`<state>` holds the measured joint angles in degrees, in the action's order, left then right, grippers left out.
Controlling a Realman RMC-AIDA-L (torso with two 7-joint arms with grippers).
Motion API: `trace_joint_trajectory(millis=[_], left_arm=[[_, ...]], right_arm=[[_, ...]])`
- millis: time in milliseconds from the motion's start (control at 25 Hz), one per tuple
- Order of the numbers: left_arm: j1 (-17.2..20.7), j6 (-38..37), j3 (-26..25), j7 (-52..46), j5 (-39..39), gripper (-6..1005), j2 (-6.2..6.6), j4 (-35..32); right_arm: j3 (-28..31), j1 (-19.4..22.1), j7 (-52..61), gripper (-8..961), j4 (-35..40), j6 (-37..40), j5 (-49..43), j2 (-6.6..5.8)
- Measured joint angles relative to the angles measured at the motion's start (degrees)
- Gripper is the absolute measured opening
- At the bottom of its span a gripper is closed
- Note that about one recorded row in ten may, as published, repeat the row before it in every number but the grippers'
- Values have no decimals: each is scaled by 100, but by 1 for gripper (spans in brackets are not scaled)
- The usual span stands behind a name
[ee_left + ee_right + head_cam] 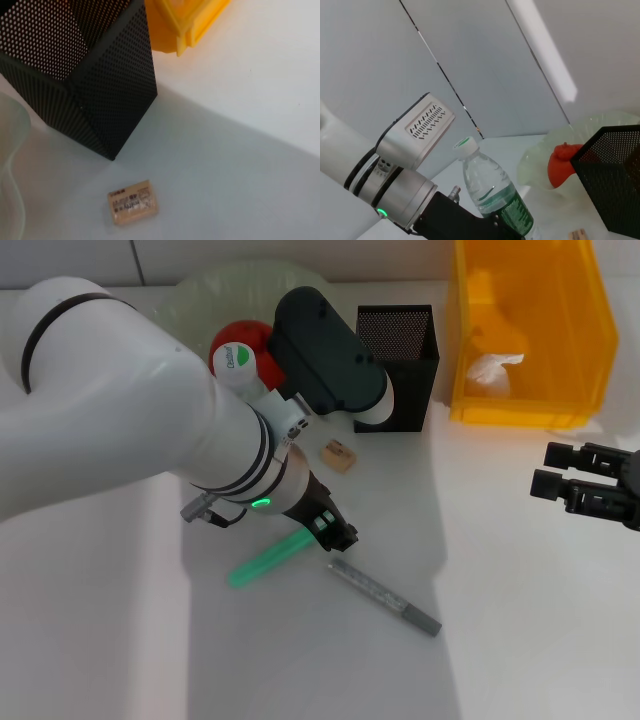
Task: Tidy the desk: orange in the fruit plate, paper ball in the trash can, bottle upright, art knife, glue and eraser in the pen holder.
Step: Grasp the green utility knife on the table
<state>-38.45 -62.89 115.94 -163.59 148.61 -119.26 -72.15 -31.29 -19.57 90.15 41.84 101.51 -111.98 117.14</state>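
The grey art knife [384, 597] and green glue stick [268, 560] lie nearest on the desk [520, 640]. The left gripper [335, 530] clamps the upright bottle [495, 197]. The right gripper [552, 468] hovers parted. Beyond, the eraser [132, 202] lies before the pen holder [398, 365]; the orange [562, 162] sits in the fruit plate [532, 165], the paper ball [492, 368] in the trash can [530, 330].

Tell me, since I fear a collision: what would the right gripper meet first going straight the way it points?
Probably the left arm's wrist beside the bottle; the right gripper points across the desk toward it, though height is unclear.
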Motion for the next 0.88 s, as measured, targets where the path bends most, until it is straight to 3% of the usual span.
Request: trace_joint_trajectory(millis=[640, 880], left_arm=[[-69, 158, 61, 3, -10, 464, 0, 213], [-92, 164, 69, 3, -10, 353, 0, 269]], right_arm=[[-31, -14, -3, 738, -18, -97, -8, 2], [-36, -56, -2, 738, -18, -103, -8, 2]])
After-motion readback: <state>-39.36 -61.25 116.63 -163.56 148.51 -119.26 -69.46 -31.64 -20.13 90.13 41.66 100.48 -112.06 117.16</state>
